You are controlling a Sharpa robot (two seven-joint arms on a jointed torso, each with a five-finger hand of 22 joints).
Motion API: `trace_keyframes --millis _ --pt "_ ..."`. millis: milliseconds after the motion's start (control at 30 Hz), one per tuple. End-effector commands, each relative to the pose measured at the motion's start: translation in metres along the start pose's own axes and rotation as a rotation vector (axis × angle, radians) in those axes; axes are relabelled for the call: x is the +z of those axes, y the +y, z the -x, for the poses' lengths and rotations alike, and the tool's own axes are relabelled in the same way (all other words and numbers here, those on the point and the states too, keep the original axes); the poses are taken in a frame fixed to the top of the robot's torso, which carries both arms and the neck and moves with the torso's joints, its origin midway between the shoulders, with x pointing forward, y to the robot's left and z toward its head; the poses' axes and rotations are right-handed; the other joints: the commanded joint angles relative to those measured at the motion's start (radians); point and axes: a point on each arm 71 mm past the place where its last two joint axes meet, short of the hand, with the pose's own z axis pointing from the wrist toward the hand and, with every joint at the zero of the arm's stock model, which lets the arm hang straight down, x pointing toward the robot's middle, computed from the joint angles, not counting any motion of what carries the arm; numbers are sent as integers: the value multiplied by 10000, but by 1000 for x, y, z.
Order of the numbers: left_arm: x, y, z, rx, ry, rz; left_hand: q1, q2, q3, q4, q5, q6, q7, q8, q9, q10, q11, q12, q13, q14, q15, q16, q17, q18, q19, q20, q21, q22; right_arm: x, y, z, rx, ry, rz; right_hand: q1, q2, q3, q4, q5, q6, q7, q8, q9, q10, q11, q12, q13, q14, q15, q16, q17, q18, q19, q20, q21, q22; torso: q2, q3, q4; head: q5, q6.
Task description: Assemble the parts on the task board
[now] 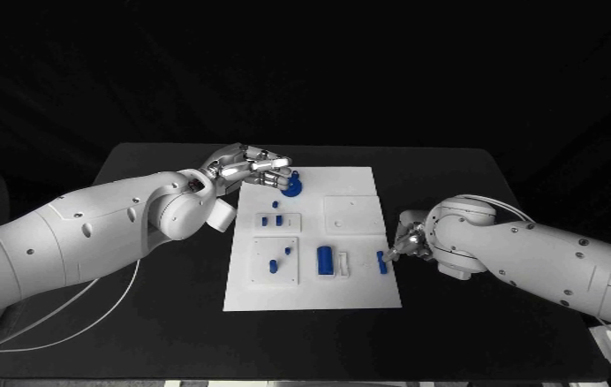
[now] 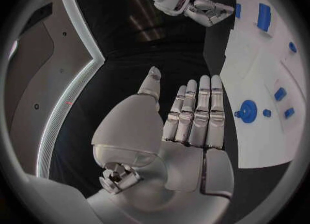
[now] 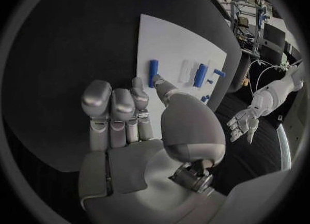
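Task board (image 1: 357, 184) mid-tabletop, blue round part (image 1: 291, 185) near its far left corner beside empty, spread left hand (image 1: 245, 164); empty right hand (image 1: 410, 239) touches edge-side blue bar (image 1: 382, 262), likely to grasp it.

The task board (image 1: 359, 292) looks like matt white plastic, smooth and flat, with shallow raised panels. The parts, such as the round blue piece (image 1: 291, 185) and the blue bar (image 1: 325, 261), appear as smooth, solid-coloured plastic with a dull sheen. The table (image 1: 484, 334) is a matt black surface that gives no reflection. Both arms wear glossy white shells. The left hand (image 2: 184, 131) and right hand (image 3: 139, 131) look like brushed silver metal with darker grey matt pads
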Motion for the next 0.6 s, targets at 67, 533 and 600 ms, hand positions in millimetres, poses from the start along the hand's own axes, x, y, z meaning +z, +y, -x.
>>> trace_keyframes --millis 67,533,600 --pt "1 -2 -3 -50 192 -168 -42 83 -15 -47 -64 -3 4 21 10 33 -13 -17 13 34 16 -31 2 116 -9 -44 51 -14 1 4 -5 -288 201 -87 13 -136 1 193 -75 -64 25 -37 5 -17 61 27 7 -26 74 32 -16 -135 129 54 15 1121 6 14 4 12 -17" --pt "2 -2 -4 -67 254 -168 -92 96 -27 -28 -66 -13 6 24 11 17 -8 -17 13 28 17 -29 5 121 -5 -40 61 -33 11 14 -15 -448 187 -67 45 -105 26 259 -65 -37 14 -32 22 -22 51 12 0 -24 66 33 -13 -133 132 48 3 1118 4 2 10 43 -55" --pt "2 -2 -4 -68 257 -165 -92 96 -27 -28 -66 -13 6 24 11 17 -8 -17 13 28 17 -29 5 121 -5 -40 61 -33 14 15 -18 -581 222 -118 87 -43 51 175 -57 -15 5 -36 34 -21 44 15 3 -23 61 30 -16 -137 133 44 -5 1116 4 4 9 50 -74"
